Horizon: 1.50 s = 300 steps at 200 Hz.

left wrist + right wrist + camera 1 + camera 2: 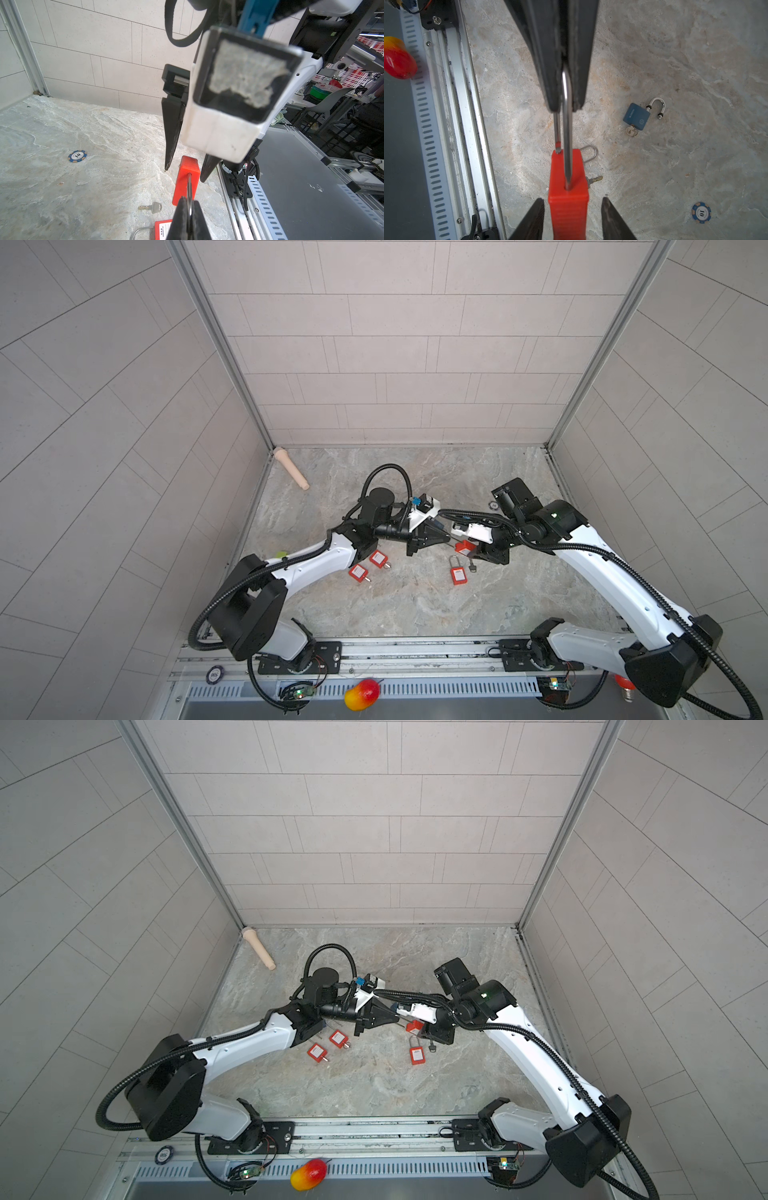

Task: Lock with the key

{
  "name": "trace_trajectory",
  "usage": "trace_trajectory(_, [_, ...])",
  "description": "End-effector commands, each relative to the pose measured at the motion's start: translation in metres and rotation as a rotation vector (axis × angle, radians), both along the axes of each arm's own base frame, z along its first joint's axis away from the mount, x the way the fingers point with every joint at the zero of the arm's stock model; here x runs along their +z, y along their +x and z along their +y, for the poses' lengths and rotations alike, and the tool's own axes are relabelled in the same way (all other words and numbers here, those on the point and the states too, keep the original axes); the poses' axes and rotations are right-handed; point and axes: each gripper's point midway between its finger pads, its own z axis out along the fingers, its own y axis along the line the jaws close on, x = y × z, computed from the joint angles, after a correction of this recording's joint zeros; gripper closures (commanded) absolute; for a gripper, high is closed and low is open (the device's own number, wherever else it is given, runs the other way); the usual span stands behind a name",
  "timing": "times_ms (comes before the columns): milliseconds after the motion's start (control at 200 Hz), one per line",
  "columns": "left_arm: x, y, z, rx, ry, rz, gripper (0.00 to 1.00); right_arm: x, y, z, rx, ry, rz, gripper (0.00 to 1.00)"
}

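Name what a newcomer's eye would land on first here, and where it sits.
A bright red plastic padlock is held over the middle of the marbled table, its steel shackle pinched in the left gripper's shut jaws, the right gripper's jaws open either side of its body. A red-and-yellow mango lies on the front rail.

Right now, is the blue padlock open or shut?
Open. In the right wrist view the blue padlock has its shackle swung out: one leg in the body, the free end clear of it.

Robot lab: panel-walled test cell [374,364]
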Motion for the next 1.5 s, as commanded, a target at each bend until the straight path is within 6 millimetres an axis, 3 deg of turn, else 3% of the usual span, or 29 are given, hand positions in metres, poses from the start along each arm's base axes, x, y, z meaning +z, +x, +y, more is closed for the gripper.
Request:
trace_trajectory(0, [0.033, -0.009, 0.0, -0.033, -0.075, -0.081, 1.0, 0.0, -0.002, 0.006, 0.03, 0.026, 0.022, 0.55])
trace_trajectory(230, [0.035, -0.009, 0.002, -0.03, -0.085, -0.093, 1.0, 0.0, -0.006, 0.01, 0.046, 0.049, 0.051, 0.68])
trace_trajectory(550, [0.033, -0.009, 0.001, -0.026, -0.097, -0.083, 1.0, 0.025, -0.014, 0.02, 0.074, 0.137, 0.035, 0.81])
trace_trajectory(766, [0.028, -0.01, -0.002, -0.026, -0.097, -0.087, 1.0, 0.037, -0.021, 0.032, 0.111, 0.213, 0.093, 0.85])
trace_trajectory(1136, [0.028, -0.016, -0.008, -0.057, -0.109, -0.076, 1.0, 0.046, -0.007, 0.038, 0.138, 0.204, 0.063, 0.88])
trace_trajectory(1496, [0.029, -0.018, -0.012, -0.082, -0.158, -0.012, 1.0, 0.049, 0.016, 0.027, 0.132, 0.09, -0.047, 0.92])
